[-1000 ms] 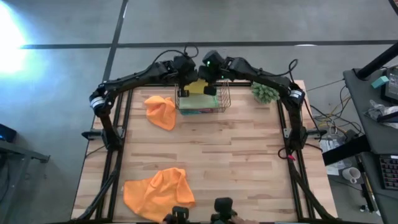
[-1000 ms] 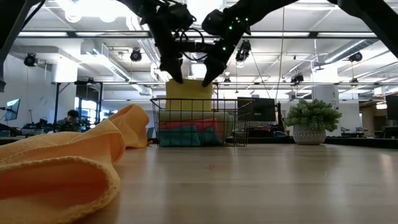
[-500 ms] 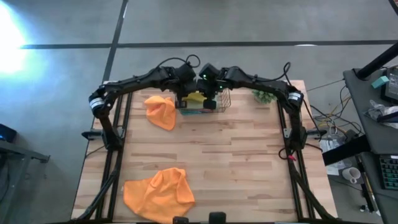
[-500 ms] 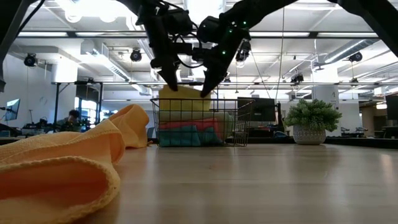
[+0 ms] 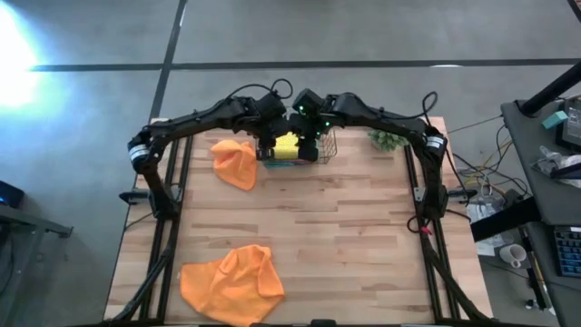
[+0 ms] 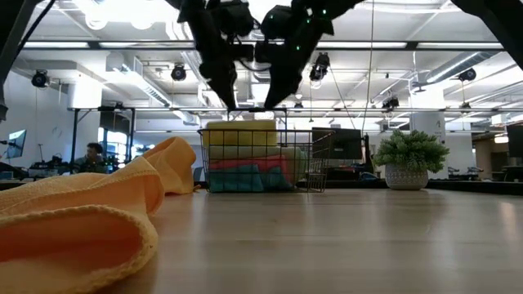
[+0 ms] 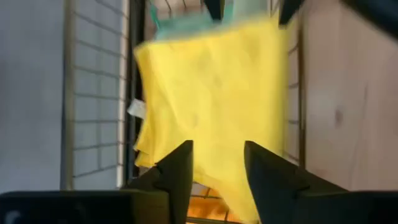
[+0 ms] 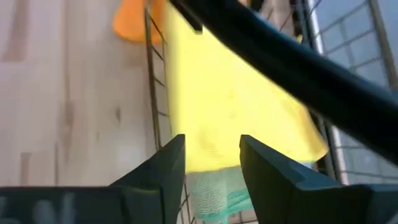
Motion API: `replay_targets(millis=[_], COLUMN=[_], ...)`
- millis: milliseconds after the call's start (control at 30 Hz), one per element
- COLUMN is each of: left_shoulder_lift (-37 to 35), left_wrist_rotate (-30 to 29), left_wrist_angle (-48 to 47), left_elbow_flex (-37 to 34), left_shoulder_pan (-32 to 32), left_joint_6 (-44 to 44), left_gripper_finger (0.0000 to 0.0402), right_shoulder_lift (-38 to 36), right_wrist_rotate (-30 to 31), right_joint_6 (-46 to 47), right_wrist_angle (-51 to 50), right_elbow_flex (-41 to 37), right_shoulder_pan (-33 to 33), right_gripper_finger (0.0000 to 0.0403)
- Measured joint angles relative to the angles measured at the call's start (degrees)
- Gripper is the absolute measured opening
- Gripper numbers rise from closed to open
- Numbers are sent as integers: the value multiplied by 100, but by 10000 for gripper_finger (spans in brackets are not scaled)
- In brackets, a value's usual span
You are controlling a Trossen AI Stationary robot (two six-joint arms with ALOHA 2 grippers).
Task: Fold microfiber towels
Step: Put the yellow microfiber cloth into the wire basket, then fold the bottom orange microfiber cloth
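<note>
Two dark grippers hang side by side above the wire mesh basket (image 5: 295, 148) at the twelve o'clock end of the pale wooden table (image 5: 345, 236), and both have just let go. A second ago the left gripper (image 6: 222, 96) and right gripper (image 6: 274, 94) were pinched shut on the folded yellow microfiber towel (image 6: 241, 135), holding it over the basket; now their jaws stand parted with nothing between them, and the towel lies flat on top of the stack. Both wrist views show open fingers above the yellow cloth, clear of it.

That reads as one towel finished and stowed. The basket holds the yellow towel on top, a pink folded towel (image 6: 245, 164) under it and a teal folded towel (image 6: 243, 180) at the bottom; a paler greenish cloth may lie at the stack's right end, but this cannot be told for sure.

Still unfolded on the table are a crumpled orange microfiber towel (image 5: 234, 161) just beside the basket at its nine o'clock, and a second rumpled orange towel (image 5: 229, 280) well apart near the table's seven o'clock corner. A small green spiky plant (image 5: 388, 138) sits at the basket's three o'clock
</note>
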Motion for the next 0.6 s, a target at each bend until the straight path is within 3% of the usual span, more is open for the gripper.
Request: replay_targets(millis=[233,400,600], left_shoulder_lift=[-228,-486,-882], left_wrist_rotate=[-14,-60,-62], left_wrist_angle=[-65,-502,-1080], left_elbow_flex=[190,129,-268], left_shoulder_pan=[4,6,-6], left_joint_6=[-390,-792,-1414], left_gripper_finger=[152,152,152], right_shoulder_lift=[-4,73,275], right_wrist_rotate=[-8,-538,-607], right_joint_6=[-325,-542,-464], right_wrist_angle=[6,506,482], right_elbow_flex=[381,40,-33], right_shoulder_pan=[-28,-194,-255], right_gripper_finger=[152,147,131])
